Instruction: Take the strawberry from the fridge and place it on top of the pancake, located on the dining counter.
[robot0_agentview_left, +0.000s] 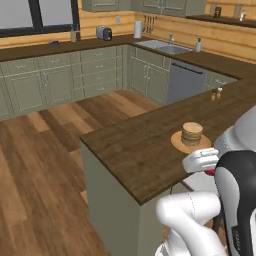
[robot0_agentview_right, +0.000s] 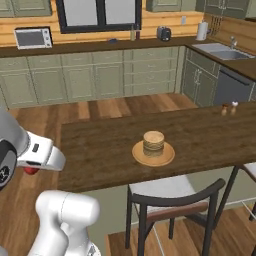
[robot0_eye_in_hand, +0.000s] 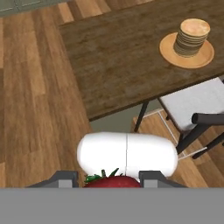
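Between the fingers (robot0_eye_in_hand: 113, 180) sits the strawberry (robot0_eye_in_hand: 113, 181), clamped and carried off the table's (robot0_eye_in_hand: 113, 65) near edge; fetching looks done, leaving placement atop the pancake (robot0_eye_in_hand: 192, 37) well beyond.

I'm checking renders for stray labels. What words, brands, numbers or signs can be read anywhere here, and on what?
None can be read.
The microwave, toaster and counter bottles show no legible markings.
The plate under the pancake is plain.
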